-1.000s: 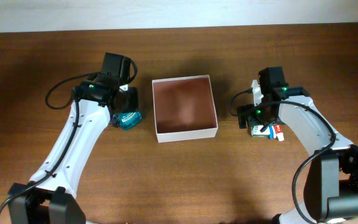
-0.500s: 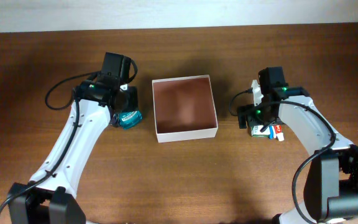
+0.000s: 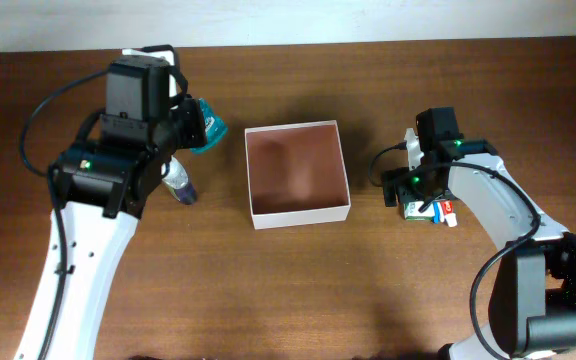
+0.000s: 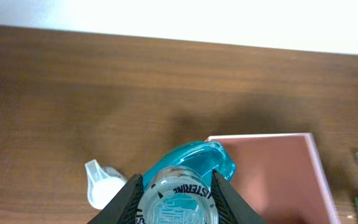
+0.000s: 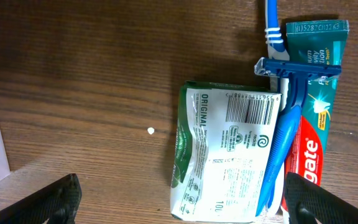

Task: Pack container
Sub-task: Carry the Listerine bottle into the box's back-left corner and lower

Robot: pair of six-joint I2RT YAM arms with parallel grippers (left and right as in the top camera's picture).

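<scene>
The container [image 3: 298, 212] is a shallow square box with white walls and a reddish-brown inside, mid-table; it also shows in the left wrist view [image 4: 303, 144]. My left gripper [image 4: 178, 190] is shut on a teal Listerine bottle [image 4: 194, 160], held in the air left of the container [image 3: 202, 124]. My right gripper [image 5: 182, 202] is open and low over a white and green packet [image 5: 229, 155], a blue razor [image 5: 288, 124] and a toothpaste tube [image 5: 312, 118], right of the container.
A small white bottle [image 3: 179, 184] lies on the table left of the container, below the left arm; it shows in the left wrist view [image 4: 103, 185]. The table's far edge runs along the top.
My left gripper has lifted the teal bottle off the table and risen toward the camera, uncovering the small white bottle. The right arm has not moved.
</scene>
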